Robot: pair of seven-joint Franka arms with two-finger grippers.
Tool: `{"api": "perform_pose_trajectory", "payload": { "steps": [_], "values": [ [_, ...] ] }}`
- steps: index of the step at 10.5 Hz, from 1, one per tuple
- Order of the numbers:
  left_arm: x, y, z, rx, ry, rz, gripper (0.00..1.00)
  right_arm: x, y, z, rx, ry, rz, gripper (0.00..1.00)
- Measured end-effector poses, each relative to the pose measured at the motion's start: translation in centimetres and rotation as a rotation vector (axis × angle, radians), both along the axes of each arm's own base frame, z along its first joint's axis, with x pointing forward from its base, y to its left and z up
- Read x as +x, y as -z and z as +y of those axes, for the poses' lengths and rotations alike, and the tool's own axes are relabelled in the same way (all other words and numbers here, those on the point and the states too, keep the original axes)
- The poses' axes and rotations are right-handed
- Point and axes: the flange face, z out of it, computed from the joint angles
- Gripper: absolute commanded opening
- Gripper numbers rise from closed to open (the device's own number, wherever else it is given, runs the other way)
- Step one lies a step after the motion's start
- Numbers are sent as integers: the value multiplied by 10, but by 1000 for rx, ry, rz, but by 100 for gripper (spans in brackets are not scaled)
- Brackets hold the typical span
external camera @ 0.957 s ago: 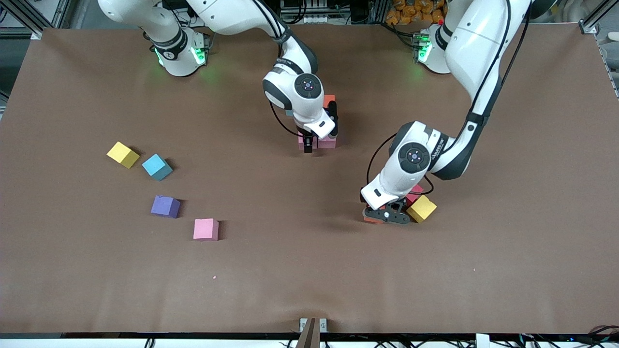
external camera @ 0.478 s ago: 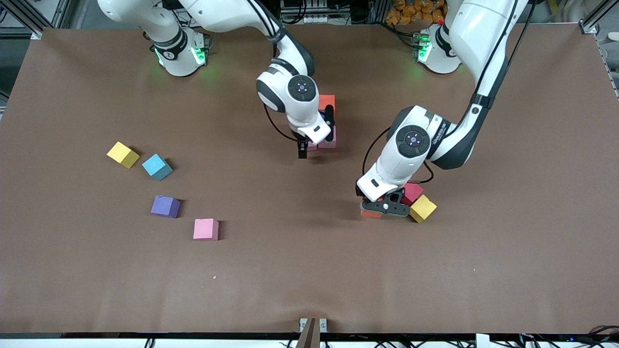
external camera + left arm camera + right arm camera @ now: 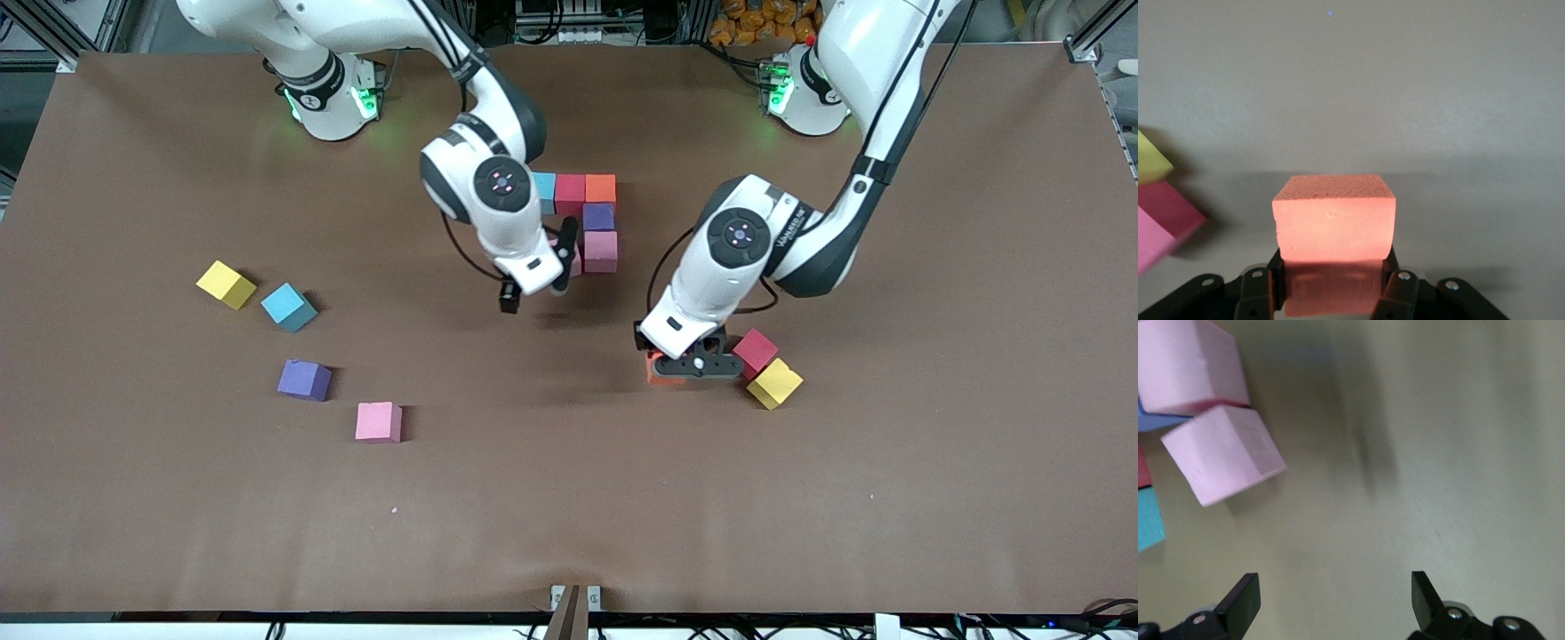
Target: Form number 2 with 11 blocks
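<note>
My left gripper (image 3: 689,366) is shut on an orange block (image 3: 660,372), well above the table beside a red block (image 3: 757,350) and a yellow block (image 3: 774,383). The left wrist view shows the orange block (image 3: 1335,227) clamped between the fingers of the left gripper (image 3: 1333,293). In mid-table a blue (image 3: 544,190), red (image 3: 570,191) and orange block (image 3: 601,188) form a row, with a purple (image 3: 598,216) and a pink block (image 3: 601,251) below its orange end. My right gripper (image 3: 536,283) hangs open and empty beside them, partly hiding a second, skewed pink block (image 3: 1225,453).
Toward the right arm's end lie loose blocks: yellow (image 3: 226,284), blue (image 3: 287,307), purple (image 3: 303,380) and pink (image 3: 378,421). Bare brown table (image 3: 569,498) stretches along the side nearest the front camera.
The right gripper has drawn away from the pink blocks toward the right arm's end, uncovering the row. The left gripper has carried the orange block away from the red and yellow blocks.
</note>
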Motion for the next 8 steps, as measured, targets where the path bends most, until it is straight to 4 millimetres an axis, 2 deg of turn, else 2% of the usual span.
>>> {"api": "perform_pose_trajectory", "payload": {
  "steps": [2, 4, 6, 7, 8],
  "values": [
    [-18, -3, -25, -32, -199, 42, 29, 44, -4, -55, 0, 109, -4, 100],
    [-50, -3, -64, -52, -441, 90, 28, 93, -11, -128, 13, 242, -27, 100],
    [-83, -5, -101, -66, -681, 131, 28, 130, -16, -195, 28, 358, -56, 100],
    [-98, -8, -120, -80, -816, 151, 28, 144, -15, -220, 34, 414, -72, 100],
    [-113, -12, -139, -96, -947, 172, 28, 154, -12, -235, 42, 489, -93, 100]
  ]
}}
